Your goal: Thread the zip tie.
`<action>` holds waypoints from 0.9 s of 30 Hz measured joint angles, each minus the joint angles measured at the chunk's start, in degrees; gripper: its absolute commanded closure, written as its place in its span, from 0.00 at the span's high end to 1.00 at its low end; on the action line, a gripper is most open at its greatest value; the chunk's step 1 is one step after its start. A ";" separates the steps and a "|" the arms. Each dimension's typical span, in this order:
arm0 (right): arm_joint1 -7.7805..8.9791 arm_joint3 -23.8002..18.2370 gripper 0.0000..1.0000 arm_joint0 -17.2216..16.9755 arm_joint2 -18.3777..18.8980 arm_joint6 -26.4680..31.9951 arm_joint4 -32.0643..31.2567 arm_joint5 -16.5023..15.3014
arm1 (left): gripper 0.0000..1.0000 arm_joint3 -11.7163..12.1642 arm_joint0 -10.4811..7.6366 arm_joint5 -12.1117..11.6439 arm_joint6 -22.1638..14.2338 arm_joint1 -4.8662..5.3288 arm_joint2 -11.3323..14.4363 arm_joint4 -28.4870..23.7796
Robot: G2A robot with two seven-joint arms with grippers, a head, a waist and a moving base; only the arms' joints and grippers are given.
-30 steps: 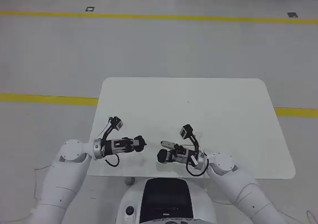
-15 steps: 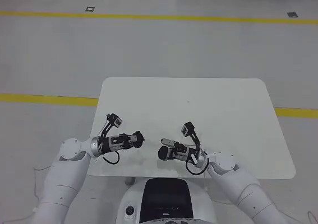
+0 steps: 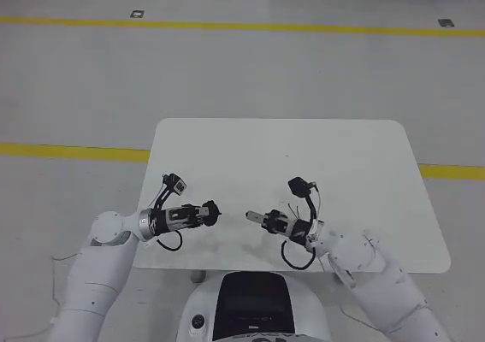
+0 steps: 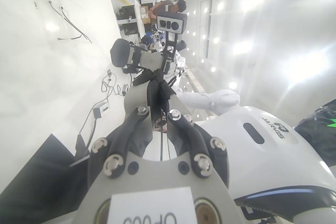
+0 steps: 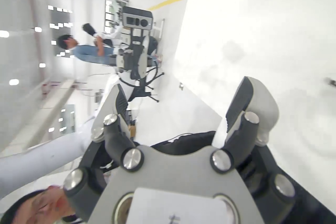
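My left gripper [image 3: 212,211] hangs over the near left part of the white table [image 3: 353,162], shut on a thin black zip tie [image 4: 160,146] whose strap runs back between its fingers [image 4: 153,93]. My right gripper [image 3: 251,217] faces it a short gap away, open, with nothing between its fingers [image 5: 246,99]. In the left wrist view the right gripper [image 4: 123,54] appears just beyond the zip tie's tip. The right wrist view shows my own gripper [image 5: 183,101] pointing towards the left arm's gripper [image 5: 135,62], farther off.
Several loose black zip ties [image 4: 71,25] lie on the table away from both grippers. A small dark bit [image 5: 331,82] lies on the tabletop to one side of the right gripper. The table's near edge runs just below both grippers.
The right arm has swung outward and its wrist has turned, with the gripper now stretched towards the left one. The left gripper drifted slightly left early on, then held still.
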 measured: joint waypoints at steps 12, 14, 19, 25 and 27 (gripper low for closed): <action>0.17 -2.17 1.00 0.71 -1.00 -1.26 -8.70 4.65 | 0.00 0.00 0.00 0.00 0.00 0.00 0.00 0.00; 0.31 -4.26 1.00 1.63 -1.69 0.34 -13.71 8.51 | 0.00 0.00 0.00 0.00 0.00 0.00 0.00 0.00; 0.14 -5.96 1.00 5.52 -4.10 6.68 -23.02 14.73 | 0.00 0.00 0.00 0.00 0.00 0.00 0.00 0.00; -1.82 -2.74 1.00 10.22 -3.79 19.26 -33.72 14.52 | 0.00 0.00 0.00 0.00 0.00 0.00 0.00 0.00; -3.09 -1.95 1.00 11.38 -3.62 24.28 -38.56 14.52 | 0.00 0.00 0.00 0.00 0.00 0.00 0.00 0.00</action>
